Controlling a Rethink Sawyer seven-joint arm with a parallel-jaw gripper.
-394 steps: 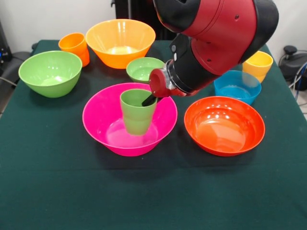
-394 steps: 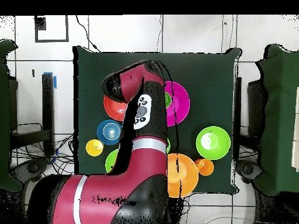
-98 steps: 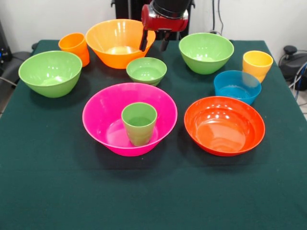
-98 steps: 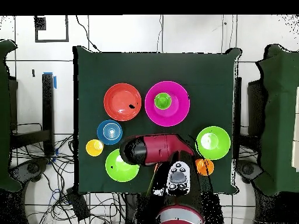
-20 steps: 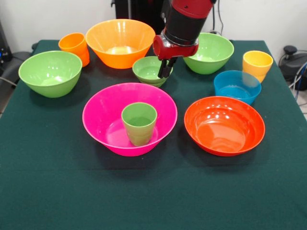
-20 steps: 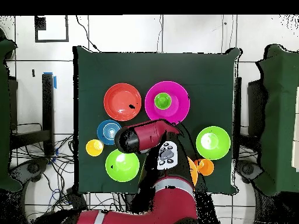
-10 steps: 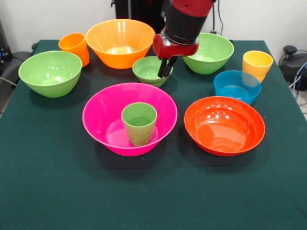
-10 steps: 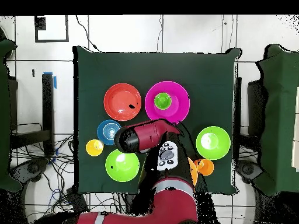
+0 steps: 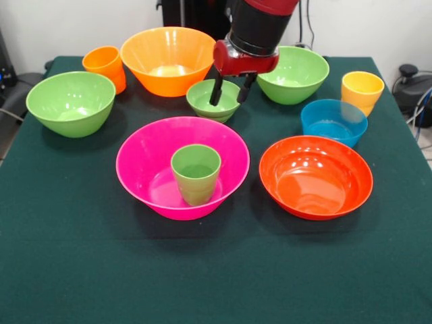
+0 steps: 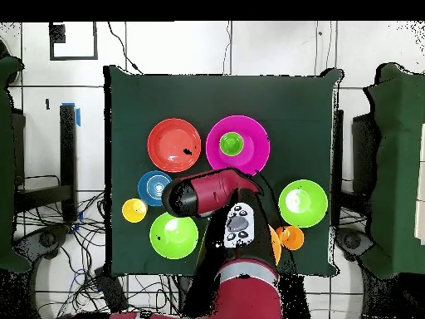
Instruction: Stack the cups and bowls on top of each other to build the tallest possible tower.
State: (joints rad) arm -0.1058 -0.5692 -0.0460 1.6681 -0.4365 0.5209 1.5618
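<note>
The big pink bowl (image 9: pixel 143 162) sits mid-table with the green cup (image 9: pixel 196 173) upright inside it; overhead, this pink bowl (image 10: pixel 257 156) and green cup (image 10: pixel 231 144) lie just past the arm. Behind it is the small green bowl (image 9: pixel 208 101). My gripper (image 9: pixel 229 90) hangs open over that bowl's right side, one finger above the inside and the other beyond the rim, holding nothing. The arm hides the gripper and the small bowl in the overhead view.
Around them are the large orange bowl (image 9: pixel 169 59), orange cup (image 9: pixel 106 66), two light green bowls (image 9: pixel 71 101) (image 9: pixel 295 73), yellow cup (image 9: pixel 362 90), blue bowl (image 9: pixel 334 121) and red-orange bowl (image 9: pixel 316 177). Overhead, the red-orange bowl (image 10: pixel 173 144) sits beside the pink one.
The gripper's fingers were together at the small green bowl's right rim half a second ago; they have now spread apart. The bowls and cups have not moved.
</note>
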